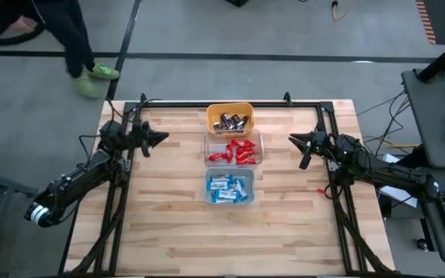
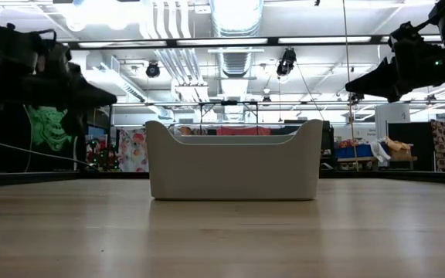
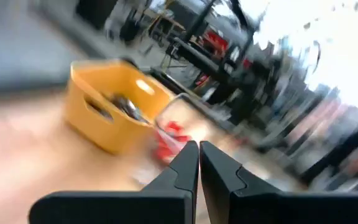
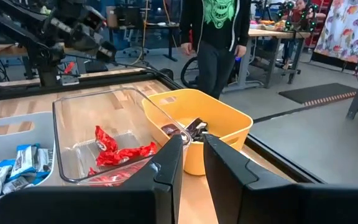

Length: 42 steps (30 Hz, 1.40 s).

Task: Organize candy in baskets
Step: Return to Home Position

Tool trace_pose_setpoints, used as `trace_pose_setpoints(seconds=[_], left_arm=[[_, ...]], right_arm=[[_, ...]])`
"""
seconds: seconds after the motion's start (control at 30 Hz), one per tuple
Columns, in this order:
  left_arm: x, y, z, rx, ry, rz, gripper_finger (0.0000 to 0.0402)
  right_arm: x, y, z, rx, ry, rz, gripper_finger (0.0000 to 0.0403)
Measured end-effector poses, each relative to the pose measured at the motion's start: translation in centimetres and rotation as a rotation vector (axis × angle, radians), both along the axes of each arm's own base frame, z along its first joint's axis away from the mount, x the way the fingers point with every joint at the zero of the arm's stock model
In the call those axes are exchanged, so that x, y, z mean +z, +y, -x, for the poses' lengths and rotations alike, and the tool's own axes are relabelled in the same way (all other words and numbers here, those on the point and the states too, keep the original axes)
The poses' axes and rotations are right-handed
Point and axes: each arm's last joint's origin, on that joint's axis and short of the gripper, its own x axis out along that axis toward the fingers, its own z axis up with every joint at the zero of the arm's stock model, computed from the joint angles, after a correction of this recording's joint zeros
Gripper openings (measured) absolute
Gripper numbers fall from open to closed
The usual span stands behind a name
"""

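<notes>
Three baskets stand in a row down the table's middle. The yellow-orange basket (image 1: 229,117) at the far end holds dark brown/silver candy (image 4: 185,129). The clear basket (image 1: 233,148) holds red candy (image 4: 114,149). The pale grey-blue basket (image 1: 230,187), nearest in the low view (image 2: 234,166), holds blue-and-white candy (image 4: 17,163). My left gripper (image 1: 163,137) hovers left of the clear basket, raised off the table (image 2: 108,96), fingers shut and holding nothing (image 3: 199,155). My right gripper (image 1: 292,140) hovers right of it, also raised (image 2: 352,86), with a narrow gap between its fingers (image 4: 193,149).
A black frame (image 1: 230,102) runs along the table's far and side edges. Bare wood lies on both sides of the baskets and toward the near edge. A person with green shoes (image 1: 91,77) stands beyond the far left corner, also in the right wrist view (image 4: 216,31).
</notes>
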Motion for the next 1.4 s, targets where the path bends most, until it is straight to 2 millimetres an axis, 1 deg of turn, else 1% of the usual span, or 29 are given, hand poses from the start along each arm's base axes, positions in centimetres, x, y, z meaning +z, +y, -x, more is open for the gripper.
trace_pose_setpoints(seconds=[0.13, 0.2, 0.27, 0.33, 0.4, 0.53, 0.57, 0.63, 0.67, 0.73, 0.77, 0.8, 0.83, 0.9, 0.97, 1.0, 1.07, 1.1, 1.13, 1.2, 1.4], left_arm=[[0.3, 0.1, -0.1, 0.017, -0.117, 0.461, 0.0000], [0.4, 0.2, -0.2, 0.019, -0.156, 0.643, 0.0000], [0.7, 0.1, -0.9, -0.008, -0.160, 0.776, 0.0000], [1.1, 0.0, -1.6, 0.008, -0.177, 0.823, 0.0000], [1.2, -0.3, -2.0, -0.018, -0.173, 0.822, 0.0000], [0.6, -1.5, -1.8, -0.073, -0.176, 0.790, 0.0000], [0.0, -1.7, -1.5, -0.057, -0.162, 0.774, 0.0000], [-0.3, -2.0, -1.1, 0.014, -0.137, 0.715, 0.0000], [-0.4, -2.3, -1.0, 0.018, -0.123, 0.691, 0.0000], [-0.4, -3.0, -0.8, -0.023, -0.102, 0.629, 0.0000], [-0.2, -3.4, -0.8, -0.054, -0.097, 0.559, 0.0000], [0.2, -3.8, -0.8, -0.093, -0.100, 0.432, 0.0000], [0.6, -4.4, -0.8, -0.138, -0.107, 0.263, 0.0000], [1.2, -5.6, -0.7, -0.230, -0.115, -0.152, 0.0000], [1.4, -6.6, -0.9, -0.319, -0.114, -0.581, 0.0000], [1.2, -7.0, -1.1, -0.356, -0.099, -0.763, 0.0000], [0.9, -7.7, -1.3, -0.386, -0.074, -1.056, 0.0000], [0.9, -7.9, -1.4, -0.378, -0.078, -1.143, 0.0000], [0.9, -8.1, -1.4, -0.365, -0.075, -1.182, 0.0000], [0.9, -8.2, -1.5, -0.332, -0.049, -1.176, 0.0000], [0.8, -7.9, -1.6, -0.254, -0.004, -0.924, 0.0000]], right_arm=[[0.0, 0.0, 0.0, 0.000, 0.000, 0.001, 0.0057], [0.0, 0.0, 0.0, 0.000, 0.000, 0.000, 0.0057], [0.0, 0.0, 0.0, 0.000, -0.001, 0.001, 0.0057], [0.0, 0.0, 0.0, 0.000, 0.001, 0.000, 0.0057], [-0.1, 0.0, 0.0, -0.007, 0.008, -0.002, 0.0057], [-0.1, 0.0, 0.0, -0.004, 0.015, -0.005, 0.0057], [-0.2, 0.0, 0.0, -0.004, 0.016, -0.005, 0.0057], [-0.2, 0.0, -0.1, -0.005, 0.021, -0.007, 0.0057], [-0.2, 0.0, -0.1, -0.005, 0.024, -0.009, 0.0057], [-0.3, 0.0, -0.1, -0.004, 0.027, -0.009, 0.0057], [-0.3, 0.0, -0.1, -0.004, 0.028, -0.010, 0.0057], [-0.3, -0.1, -0.2, -0.006, 0.032, -0.011, 0.0057], [-0.3, -0.1, -0.2, -0.005, 0.033, -0.012, 0.0057], [-0.4, -0.1, -0.2, -0.005, 0.036, -0.013, 0.0057], [-0.4, -0.1, -0.2, -0.005, 0.040, -0.015, 0.0057], [-0.4, -0.1, -0.2, -0.004, 0.042, -0.015, 0.0057], [-0.5, -0.1, -0.3, -0.005, 0.051, -0.019, 0.0057], [-0.5, -0.1, -0.3, -0.004, 0.054, -0.020, 0.0057], [-0.6, -0.1, -0.3, -0.004, 0.060, -0.023, 0.0057], [-0.7, -0.1, -0.4, -0.004, 0.069, -0.026, 0.0057], [-0.8, -0.1, -0.4, -0.004, 0.077, -0.029, 0.0057]])
